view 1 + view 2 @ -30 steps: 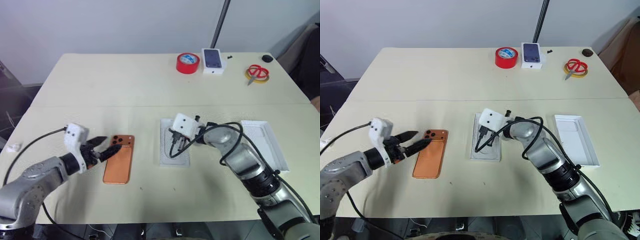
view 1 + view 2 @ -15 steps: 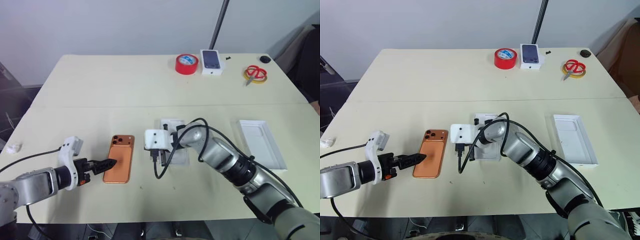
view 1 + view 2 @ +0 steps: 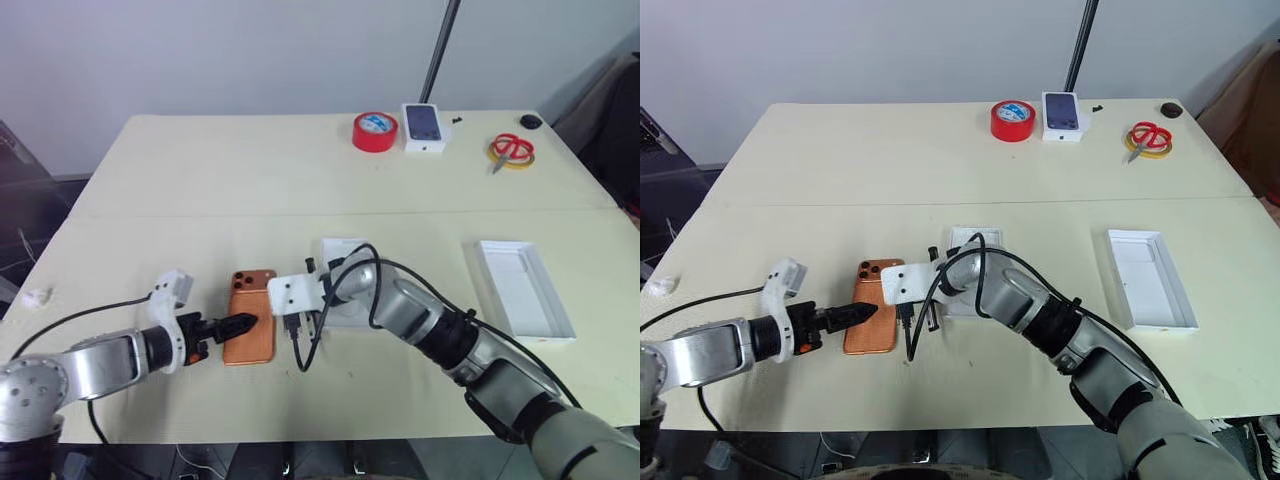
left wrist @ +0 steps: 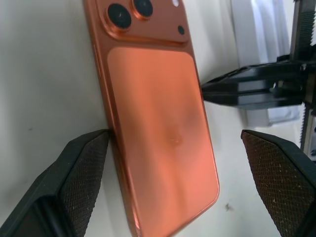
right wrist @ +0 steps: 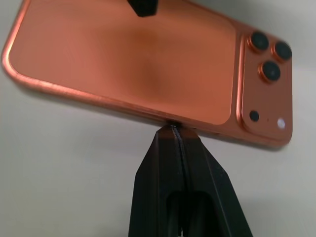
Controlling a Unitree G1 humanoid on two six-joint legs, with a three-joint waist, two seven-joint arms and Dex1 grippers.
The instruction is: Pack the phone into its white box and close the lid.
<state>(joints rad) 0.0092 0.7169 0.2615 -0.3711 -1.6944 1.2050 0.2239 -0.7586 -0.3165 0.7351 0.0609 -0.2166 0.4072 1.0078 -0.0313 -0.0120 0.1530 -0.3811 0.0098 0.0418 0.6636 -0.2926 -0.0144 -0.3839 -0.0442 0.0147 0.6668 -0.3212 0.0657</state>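
Reaching in near the front edge of the desk (image 3: 150,200), the left gripper (image 4: 177,182) has its fingers spread wide around the phone (image 3: 250,316), ready to grab it. The right gripper (image 5: 174,129), pinched tight and empty, pushes the phone's far side, maybe to steady it. The white box (image 3: 522,290) waits near the right edge.

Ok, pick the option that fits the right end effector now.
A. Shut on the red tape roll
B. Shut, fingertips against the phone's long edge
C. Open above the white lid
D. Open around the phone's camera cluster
B: in the right wrist view the right end effector has its fingers pressed together, tips meeting the long edge of the phone.
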